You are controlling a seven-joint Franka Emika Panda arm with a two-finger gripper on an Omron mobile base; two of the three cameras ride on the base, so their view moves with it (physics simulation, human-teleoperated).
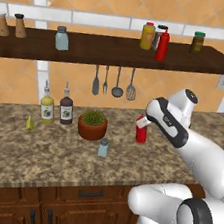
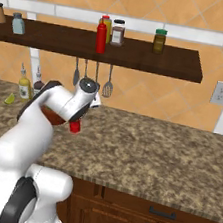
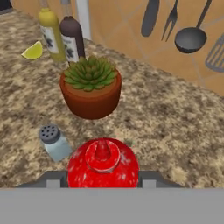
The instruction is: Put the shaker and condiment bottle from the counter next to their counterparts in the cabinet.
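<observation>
Straddling the condiment bottle (image 3: pixel 103 162) with my pincer (image 3: pixel 103 177), jaws apart at its sides, clamp not visible | bottle upright on worktop (image 1: pixel 37 154), 4 o'clock of the potted plant (image 3: pixel 90 87) | likely light, smooth plastic; grip near the cap.

We look down on the condiment bottle (image 3: pixel 103 164), its red pointed cap facing us at the bottom of the view, with a dark finger (image 3: pixel 51 180) of the claw (image 3: pixel 103 181) close on either side of it; whether the pads press it we cannot tell. Just beside it on the speckled worktop (image 3: pixel 175 131) stands the shaker (image 3: pixel 54 142), pale with a grey perforated cap. Beyond sits a green succulent in a brown pot (image 3: pixel 90 87), then a yellow oil bottle (image 3: pixel 51 33), a dark bottle (image 3: pixel 73 38) and a lime wedge (image 3: pixel 33 51). Utensils (image 3: pixel 190 38) hang against the orange tiles.
</observation>
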